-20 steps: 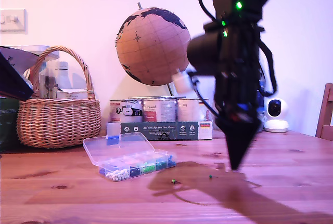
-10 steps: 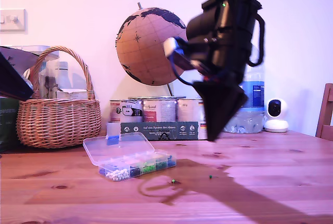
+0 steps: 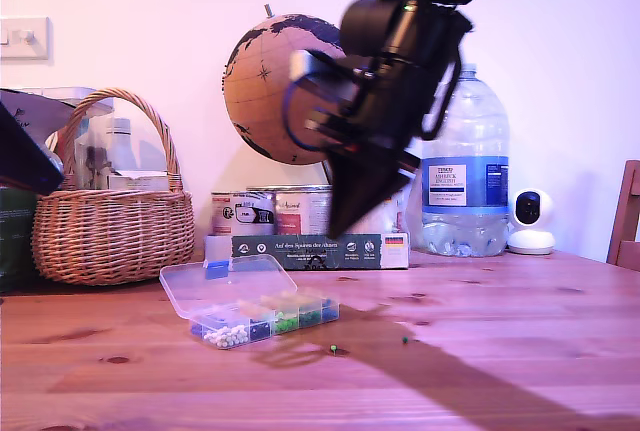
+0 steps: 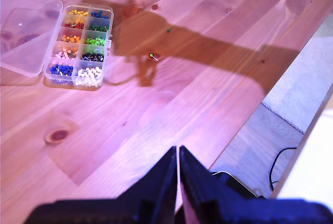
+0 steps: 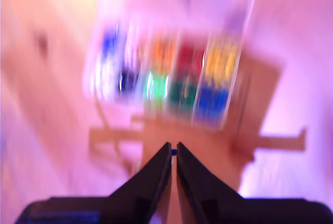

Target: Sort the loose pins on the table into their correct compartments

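The clear organiser box (image 3: 262,313) lies open on the table (image 3: 520,351), its compartments (image 4: 78,47) holding coloured pins. Two green pins (image 3: 332,349) (image 3: 404,339) lie loose to the exterior view's right of the box; the first wrist view shows them as well (image 4: 152,55) (image 4: 168,29). My second gripper (image 3: 340,226) hangs tilted in the air above the box's near right corner in the exterior view. It is shut (image 5: 173,150) with a small blue speck, the blue pin, at its tips, and the blurred box (image 5: 166,73) lies ahead. My first gripper (image 4: 177,151) is shut and empty, high over the table.
Along the back stand a wicker basket (image 3: 110,221), a globe (image 3: 290,91), cans (image 3: 300,213), a dark carton (image 3: 320,251), a water bottle (image 3: 470,181) and a white camera (image 3: 530,221). A chair (image 3: 628,216) is at the exterior view's right. The first wrist view shows the table's edge (image 4: 250,125).
My second gripper rose from the table near the green pins and swung to the exterior view's left toward the box, uncovering the water bottle. The green pins have not moved.
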`<action>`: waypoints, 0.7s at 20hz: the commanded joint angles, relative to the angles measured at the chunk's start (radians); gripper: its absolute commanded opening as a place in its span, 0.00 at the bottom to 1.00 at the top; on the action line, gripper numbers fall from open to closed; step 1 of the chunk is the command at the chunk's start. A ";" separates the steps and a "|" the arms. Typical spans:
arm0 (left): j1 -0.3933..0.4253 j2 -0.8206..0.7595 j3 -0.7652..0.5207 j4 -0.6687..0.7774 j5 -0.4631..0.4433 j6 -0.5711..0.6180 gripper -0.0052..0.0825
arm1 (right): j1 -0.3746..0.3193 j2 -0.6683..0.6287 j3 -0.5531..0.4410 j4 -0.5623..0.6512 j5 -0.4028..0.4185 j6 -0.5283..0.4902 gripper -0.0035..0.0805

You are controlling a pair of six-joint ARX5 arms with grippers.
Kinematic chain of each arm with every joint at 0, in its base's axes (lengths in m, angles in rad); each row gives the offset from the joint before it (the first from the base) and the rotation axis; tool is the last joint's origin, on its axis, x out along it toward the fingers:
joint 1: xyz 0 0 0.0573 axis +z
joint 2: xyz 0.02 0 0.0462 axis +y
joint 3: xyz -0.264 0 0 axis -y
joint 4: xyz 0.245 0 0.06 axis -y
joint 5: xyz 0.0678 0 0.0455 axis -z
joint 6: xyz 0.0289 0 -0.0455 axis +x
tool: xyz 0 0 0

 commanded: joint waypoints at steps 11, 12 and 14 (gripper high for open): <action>-0.002 -0.002 -0.010 0.005 0.000 0.000 0.03 | 0.010 0.106 0.004 0.121 0.044 0.030 0.03; -0.002 -0.002 -0.010 0.005 0.000 0.000 0.03 | 0.010 0.111 0.004 0.127 0.044 0.030 0.03; -0.002 -0.002 -0.010 0.005 0.000 0.000 0.03 | 0.010 0.124 0.004 0.127 0.044 0.030 0.03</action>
